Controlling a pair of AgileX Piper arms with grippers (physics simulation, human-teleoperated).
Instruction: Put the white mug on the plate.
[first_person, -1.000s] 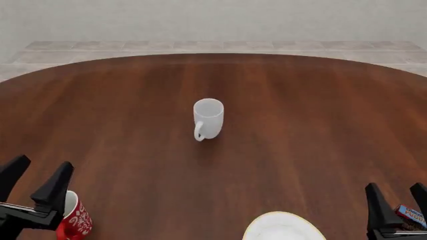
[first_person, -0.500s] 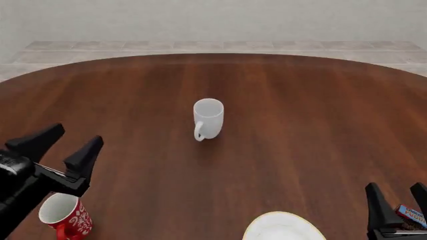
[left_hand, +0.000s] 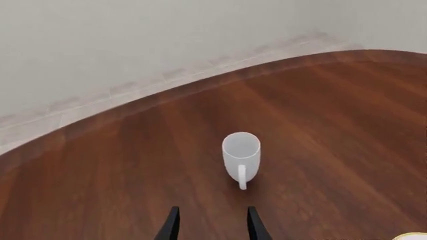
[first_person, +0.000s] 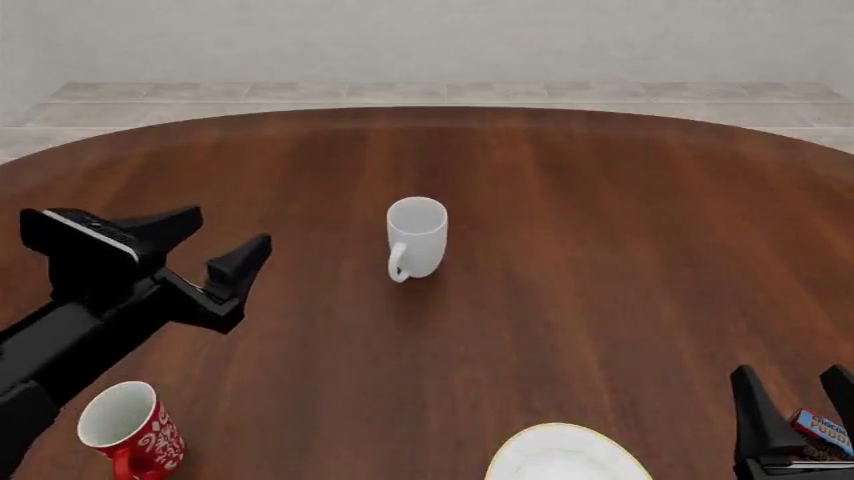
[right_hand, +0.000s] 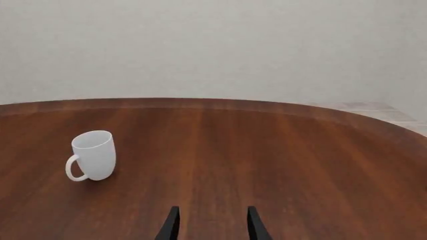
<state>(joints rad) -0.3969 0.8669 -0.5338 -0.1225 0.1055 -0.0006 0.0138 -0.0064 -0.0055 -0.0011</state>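
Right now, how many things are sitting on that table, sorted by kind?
Mugs: 2, the white mug and the red mug.
Plates: 1, the plate, cut off by the picture's edge.
Small packets: 1, a blue packet by the right arm, only partly visible.
Total: 4.

White mug (first_person: 418, 236) stands upright alone mid-table, bare wood on every side. Left gripper (first_person: 214, 248), fingers apart, faces it with nothing between. Red mug (first_person: 128, 430) sits well in front.
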